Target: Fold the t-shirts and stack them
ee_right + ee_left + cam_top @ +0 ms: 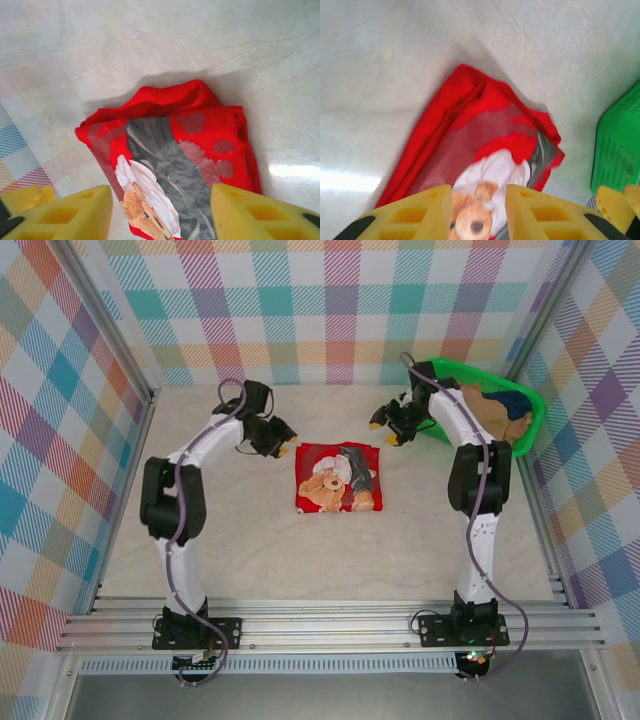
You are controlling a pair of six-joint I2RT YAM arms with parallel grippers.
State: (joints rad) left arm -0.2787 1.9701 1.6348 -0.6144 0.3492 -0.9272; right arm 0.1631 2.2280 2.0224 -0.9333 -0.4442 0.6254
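1. Yellow fingers [415, 212] of the left gripper [284, 448] are seen closest in the left wrist view. They are parted by a narrow gap and nothing is clamped between them. The gripper is poised just beside the ten o'clock corner of the folded shirt.
2. At the middle of the table [300, 560], the red t-shirt [338, 478] with the teddy-bear print is laid flat as a compact, roughly square packet. Its fold is judged done, though the twelve o'clock edge looks a little bunched in the wrist views.
3. Near the shirt's one o'clock corner, the right gripper [384, 430] is held with its jaws partly open and empty, clear of the cloth.
4. Over at two o'clock on the table, the tan t-shirt [490, 412] and the dark navy t-shirt [516, 402] are seen crumpled together inside the green basket [536, 408], neither one folded.
5. Progress is judged at roughly one shirt in three. The red one is folded and placed as the base of the stack. Two are left to be fetched from the basket, folded and laid on top.
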